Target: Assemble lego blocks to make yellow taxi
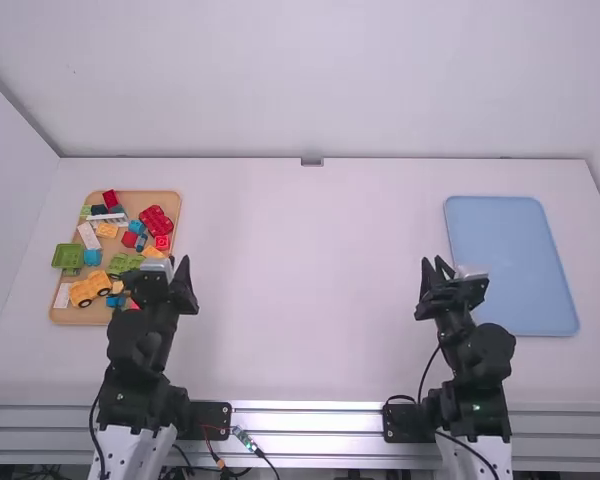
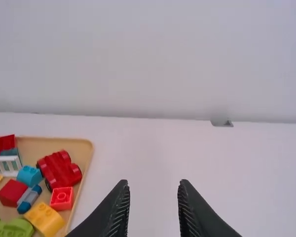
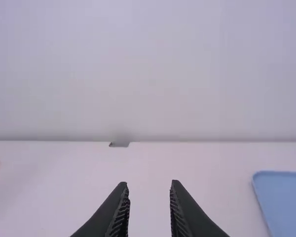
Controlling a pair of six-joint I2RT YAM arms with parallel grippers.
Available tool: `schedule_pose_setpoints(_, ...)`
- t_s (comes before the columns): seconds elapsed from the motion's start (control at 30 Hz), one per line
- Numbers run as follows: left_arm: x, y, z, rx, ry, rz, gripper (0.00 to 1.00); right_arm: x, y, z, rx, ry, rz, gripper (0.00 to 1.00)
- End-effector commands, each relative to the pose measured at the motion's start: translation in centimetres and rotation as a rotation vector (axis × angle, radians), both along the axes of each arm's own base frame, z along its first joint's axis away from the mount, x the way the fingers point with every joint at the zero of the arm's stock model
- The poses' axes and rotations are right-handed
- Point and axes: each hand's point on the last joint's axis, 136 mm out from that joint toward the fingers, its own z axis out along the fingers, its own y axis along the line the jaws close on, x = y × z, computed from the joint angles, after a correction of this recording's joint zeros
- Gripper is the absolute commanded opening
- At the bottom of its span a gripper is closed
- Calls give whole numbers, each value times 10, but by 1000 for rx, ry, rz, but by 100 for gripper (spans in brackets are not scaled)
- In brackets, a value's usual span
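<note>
My left gripper point(image 1: 179, 266) is over the right edge of a wooden tray point(image 1: 170, 318) of mixed blocks at the table's left; in the left wrist view the left gripper point(image 2: 154, 185) stands open, nothing between its fingers. The right gripper point(image 1: 437, 265), left of a blue tray point(image 1: 508, 265), is open too, and the right wrist view shows the right gripper point(image 3: 149, 185) holding nothing. A yellow wheeled base point(image 1: 88, 288) lies near the wooden tray's front. Farther back are a yellow block point(image 1: 107, 230) and a red wheeled base point(image 2: 60, 170). Another yellow block point(image 2: 45, 218) lies beside a red block point(image 2: 62, 198).
Green blocks point(image 1: 68, 257), blue blocks point(image 2: 29, 175) and white pieces point(image 1: 88, 236) share the wooden tray. The white table point(image 1: 300, 290) stretches between the two trays, with a wall along its back. Cables lie by the arm bases at the front.
</note>
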Motion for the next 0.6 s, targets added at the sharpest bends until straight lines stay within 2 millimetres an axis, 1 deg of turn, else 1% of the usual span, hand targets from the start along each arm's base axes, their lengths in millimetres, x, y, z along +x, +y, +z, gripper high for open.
schedule_pose_setpoints(0.0,2,1,20,0,-28,7,31,-1,5,21,3,-39,24,24)
schedule_pose_setpoints(0.03,4,1,28,6,-36,6,33,-1,5,28,1,-52,22,26)
schedule_pose_setpoints(0.07,5,1,30,4,-39,7,34,0,4,29,1,-55,19,26)
schedule_pose_setpoints(0.2,10,0,50,3,-60,7,40,1,4,44,12,-84,19,29)
schedule_pose_setpoints(0.23,13,0,57,3,-68,7,42,2,4,50,11,-91,19,31)
schedule_pose_setpoints(0.3,17,5,69,-19,-80,39,46,4,5,55,10,-89,21,33)
schedule_pose_setpoints(0.37,20,10,75,-43,-82,65,48,6,5,60,8,-89,23,35)
schedule_pose_setpoints(0.43,27,17,63,-81,-37,113,53,9,5,67,5,-88,23,38)
schedule_pose_setpoints(0.47,30,20,58,-89,-17,134,54,11,5,69,4,-79,23,40)
schedule_pose_setpoints(0.5,30,20,58,-89,-17,134,54,11,5,69,4,-79,23,40)
schedule_pose_setpoints(0.57,35,25,47,-80,28,169,59,15,5,73,-11,-61,22,43)
